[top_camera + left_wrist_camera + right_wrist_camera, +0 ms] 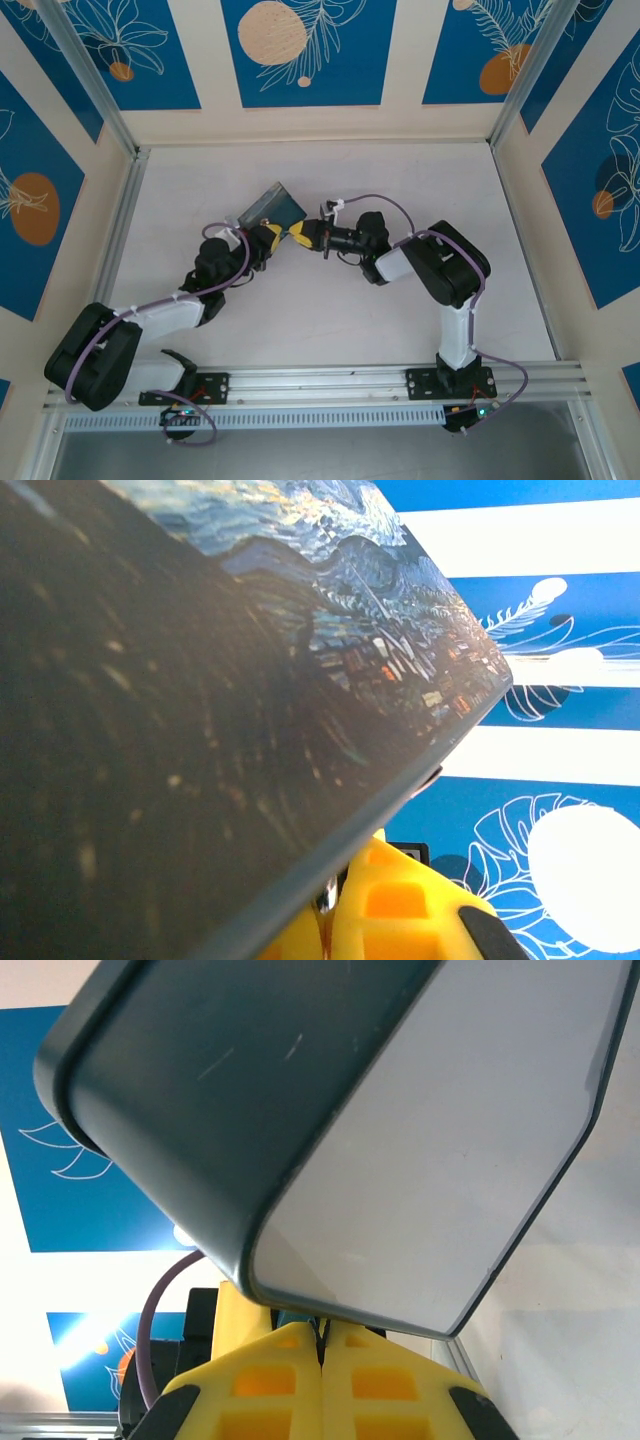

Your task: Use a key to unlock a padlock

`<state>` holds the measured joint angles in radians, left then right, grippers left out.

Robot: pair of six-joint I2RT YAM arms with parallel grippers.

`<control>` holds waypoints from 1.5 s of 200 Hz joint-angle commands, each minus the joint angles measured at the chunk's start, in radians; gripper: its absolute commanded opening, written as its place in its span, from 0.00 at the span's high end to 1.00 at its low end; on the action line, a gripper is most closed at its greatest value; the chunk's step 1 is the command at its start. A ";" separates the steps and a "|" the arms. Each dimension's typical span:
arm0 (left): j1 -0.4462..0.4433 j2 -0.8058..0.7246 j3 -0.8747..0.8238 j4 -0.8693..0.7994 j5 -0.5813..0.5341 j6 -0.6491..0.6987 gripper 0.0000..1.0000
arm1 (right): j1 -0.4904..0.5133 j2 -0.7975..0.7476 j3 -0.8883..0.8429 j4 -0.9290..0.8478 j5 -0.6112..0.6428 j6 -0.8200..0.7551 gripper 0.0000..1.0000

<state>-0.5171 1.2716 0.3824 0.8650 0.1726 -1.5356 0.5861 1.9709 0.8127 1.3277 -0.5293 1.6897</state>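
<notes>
Claws nose to nose mid-table: left claw (267,238) and right claw (300,236) meet right at the near corner of the Starry-Night box (272,207), which looks tipped up off the table (330,320).

Both claws are pressed shut. On the right wrist cam the yellow pads (270,1360) sit flat together w/ a hair-thin sliver in the seam. Maybe the key, but it's too small to call. On the left wrist cam a shiny metal bit (326,900) sits at the box edge, touching the yellow finger. Shackle or key, we can't tell.

We can't pick out the padlock itself; we reckon it's tucked at that corner, between the two claws.

Our read: we're at the key-into-lock step, nothing visibly open yet. Next move calls for fine lining-up, then a small twist from one claw while the other holds the lock steady.
</notes>
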 commanded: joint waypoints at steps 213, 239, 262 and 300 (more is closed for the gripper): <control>-0.059 0.025 0.048 0.043 0.234 0.102 1.00 | 0.048 -0.156 -0.132 -0.040 0.002 -0.130 1.00; -0.058 0.048 0.059 0.037 0.278 0.172 1.00 | 0.053 -0.168 -0.136 -0.041 0.023 -0.088 1.00; -0.057 0.055 0.074 0.027 0.316 0.236 1.00 | 0.053 -0.167 -0.156 -0.002 0.060 -0.017 1.00; -0.057 0.070 0.102 0.025 0.355 0.259 1.00 | 0.054 -0.179 -0.148 0.002 0.060 -0.009 1.00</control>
<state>-0.5323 1.3254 0.4263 0.8330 0.3046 -1.3399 0.5896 1.8088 0.6365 1.2423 -0.4297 1.6592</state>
